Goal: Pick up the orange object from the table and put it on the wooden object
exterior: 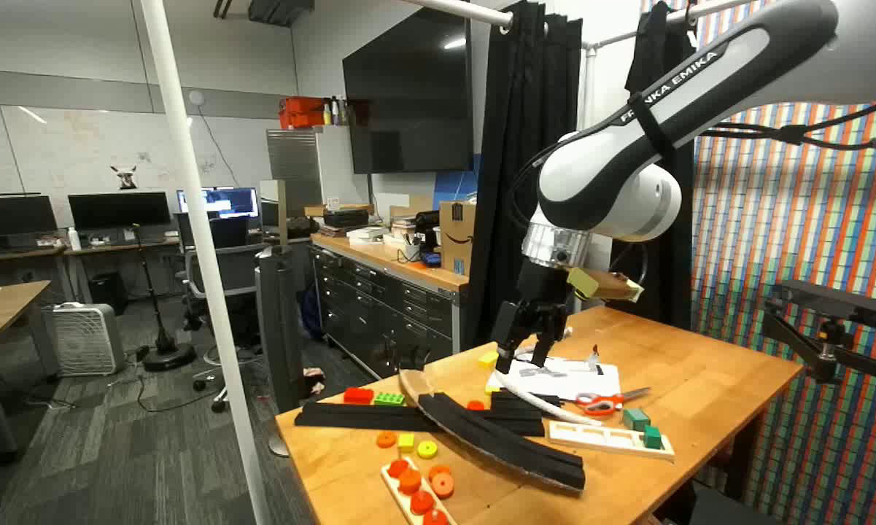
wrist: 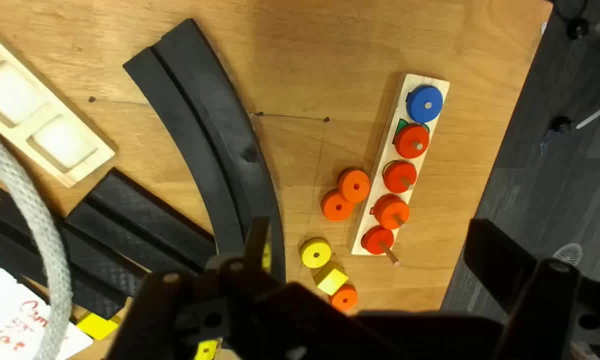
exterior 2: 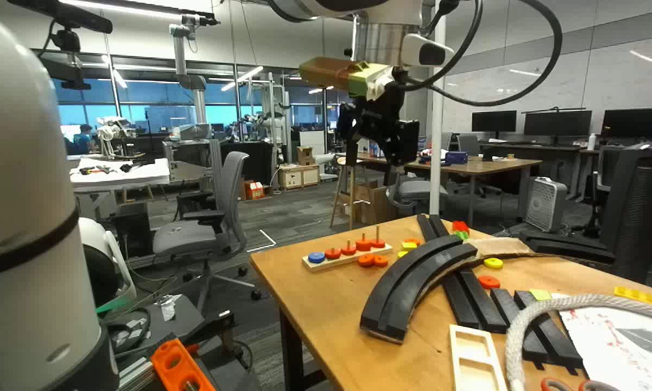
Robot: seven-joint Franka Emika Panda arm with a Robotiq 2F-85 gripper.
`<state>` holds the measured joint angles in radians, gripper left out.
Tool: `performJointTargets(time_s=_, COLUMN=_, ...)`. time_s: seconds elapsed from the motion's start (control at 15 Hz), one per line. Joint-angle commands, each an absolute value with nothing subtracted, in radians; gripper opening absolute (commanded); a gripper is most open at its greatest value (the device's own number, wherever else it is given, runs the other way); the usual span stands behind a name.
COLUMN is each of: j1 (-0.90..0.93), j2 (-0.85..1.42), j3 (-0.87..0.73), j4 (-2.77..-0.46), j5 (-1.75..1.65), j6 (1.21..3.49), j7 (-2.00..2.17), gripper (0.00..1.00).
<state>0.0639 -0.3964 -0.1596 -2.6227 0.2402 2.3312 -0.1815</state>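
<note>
Finding the gripper (wrist: 372,240) hanging well above the table (wrist: 324,70), jaws spread wide, grasping nothing; seeing air below the fingertips (exterior 2: 352,155) in an exterior view; taking a loose orange disc (wrist: 350,181) as the likely target, without ruling out the second orange disc (wrist: 332,209) crowding it or the third orange disc (wrist: 344,301) lower in the wrist view; placing the target on the table, below the gripper, within the finger span, nearer the left-hand finger in that view; being round, offering no long axis; sitting just beside the wooden pegboard (wrist: 377,191), contact uncertain. Reading the pegboard as the likely goal, bearing mounted discs (wrist: 406,141), its long axis slanting steeply across the closing direction; suspecting a risk of landing the right-hand finger on it; favouring a wrist turn toward that axis before descending; noting the table's edge beyond, farther toward the right-hand finger; finding more room on the opposite side, as far as the black curved piece (wrist: 232,145) showing beneath the left-hand finger; minding the yellow ring (wrist: 309,252) and yellow block (wrist: 330,278) between target and gripper body.
</note>
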Motion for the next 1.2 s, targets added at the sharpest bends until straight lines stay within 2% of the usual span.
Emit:
performJointTargets(time_s=0.0, j1=0.047, j2=-0.396, j3=-0.143, j4=-2.619, j5=0.248, j6=2.327, j7=-0.187, gripper=1.0)
performJointTargets(time_s=0.47, j1=0.046, j2=-0.356, j3=-0.131, j4=-2.594, j5=0.239, j6=2.323, j7=-0.169, gripper=1.0)
performJointTargets(time_s=1.13, j1=0.044, j2=0.01, j3=-0.011, j4=-2.272, j5=0.157, j6=2.316, j7=0.066, gripper=1.0)
